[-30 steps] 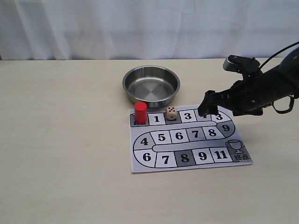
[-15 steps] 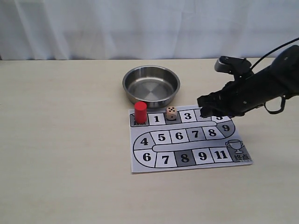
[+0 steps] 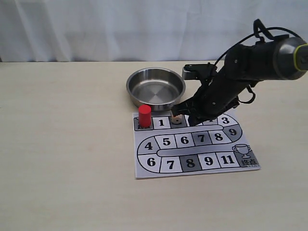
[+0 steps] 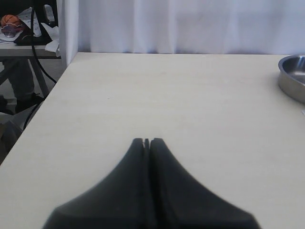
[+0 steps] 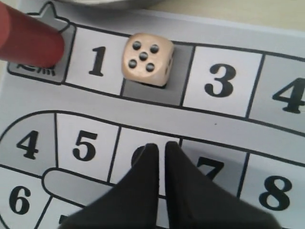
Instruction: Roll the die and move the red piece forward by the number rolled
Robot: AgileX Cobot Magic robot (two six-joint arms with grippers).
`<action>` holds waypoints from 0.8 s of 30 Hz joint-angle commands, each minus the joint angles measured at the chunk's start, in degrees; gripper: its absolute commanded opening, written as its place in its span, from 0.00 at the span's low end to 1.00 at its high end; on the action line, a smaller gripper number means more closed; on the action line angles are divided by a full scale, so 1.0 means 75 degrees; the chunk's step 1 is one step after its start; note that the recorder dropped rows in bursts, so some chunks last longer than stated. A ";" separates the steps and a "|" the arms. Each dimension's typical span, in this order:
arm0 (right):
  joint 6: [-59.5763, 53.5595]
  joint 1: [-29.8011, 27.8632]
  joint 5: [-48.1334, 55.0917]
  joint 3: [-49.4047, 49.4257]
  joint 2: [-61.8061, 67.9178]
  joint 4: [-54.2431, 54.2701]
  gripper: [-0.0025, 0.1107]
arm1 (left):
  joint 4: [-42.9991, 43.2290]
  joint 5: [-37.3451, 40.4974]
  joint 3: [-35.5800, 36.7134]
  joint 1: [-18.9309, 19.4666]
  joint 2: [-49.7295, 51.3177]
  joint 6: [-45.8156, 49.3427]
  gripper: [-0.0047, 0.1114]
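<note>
The die [image 5: 147, 58] sits on the grey square between 1 and 3 of the board [image 3: 192, 164], five dark pips up. It is a pale cube with softly rounded edges, smaller than its square. The red piece [image 3: 144, 115] stands upright on the start square, two squares off. The right gripper [image 5: 159, 149] hovers just beside the die, jaws almost touching and holding nothing. I'd say it is going for the die to roll it, so the jaws must spread first, then straddle the little cube squarely. The left gripper [image 4: 147, 142] hangs over the bare table [image 4: 167, 95], pressed closed, empty.
</note>
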 commanded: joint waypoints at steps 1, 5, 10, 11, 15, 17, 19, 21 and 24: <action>0.0273 0.0185 0.0143 -0.0313 0.0325 -0.0350 0.06 | -0.0006 -0.0133 -0.0048 0.0002 -0.0001 -0.0048 0.04; 0.0255 0.0235 0.0069 -0.0333 0.0360 -0.0379 0.06 | 0.0011 -0.0133 -0.0048 0.0002 -0.0001 -0.0048 0.04; -0.0111 0.0235 0.0071 -0.0333 0.0466 -0.0379 0.06 | 0.0011 -0.0133 -0.0048 0.0002 -0.0001 -0.0048 0.04; -0.0150 0.0235 0.0071 -0.0333 0.0518 -0.0379 0.06 | 0.0011 -0.0133 -0.0048 0.0002 -0.0001 -0.0048 0.04; -0.0269 0.0235 -0.0036 -0.0333 0.0751 -0.0379 0.06 | 0.0011 -0.0133 -0.0048 0.0002 -0.0001 -0.0048 0.04; -0.0322 0.0235 -0.0138 -0.0333 0.0758 -0.0379 0.06 | 0.0011 -0.0133 -0.0048 0.0002 -0.0001 -0.0048 0.04; -0.0322 0.0235 -0.0156 -0.0333 0.0758 -0.0360 0.06 | 0.0011 -0.0133 -0.0048 0.0002 -0.0001 -0.0048 0.04; -0.0322 0.0235 -0.0156 -0.0369 0.0758 -0.0358 0.06 | 0.0011 -0.0133 -0.0048 0.0002 -0.0001 -0.0048 0.04; -0.0322 0.0235 -0.0156 -0.0369 0.0758 -0.0324 0.06 | 0.0011 -0.0133 -0.0048 0.0002 -0.0001 -0.0048 0.04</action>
